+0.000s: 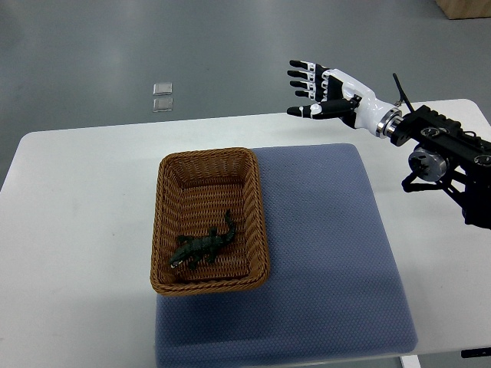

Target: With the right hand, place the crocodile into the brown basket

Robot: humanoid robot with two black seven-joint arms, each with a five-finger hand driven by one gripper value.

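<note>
The crocodile lies slantwise at the basket's near end. The right hand hangs well apart by the counter's far edge, fingers spread wide and empty.

One overhead view, looking steeply down from the robot's own side onto a white table. The camera faces away from the robot: the table's far edge crosses the upper third, with grey floor beyond. It stands at middle range, taking in nearly the whole tabletop. The right hand shows at upper right, its arm crossing the frame's right edge.
</note>
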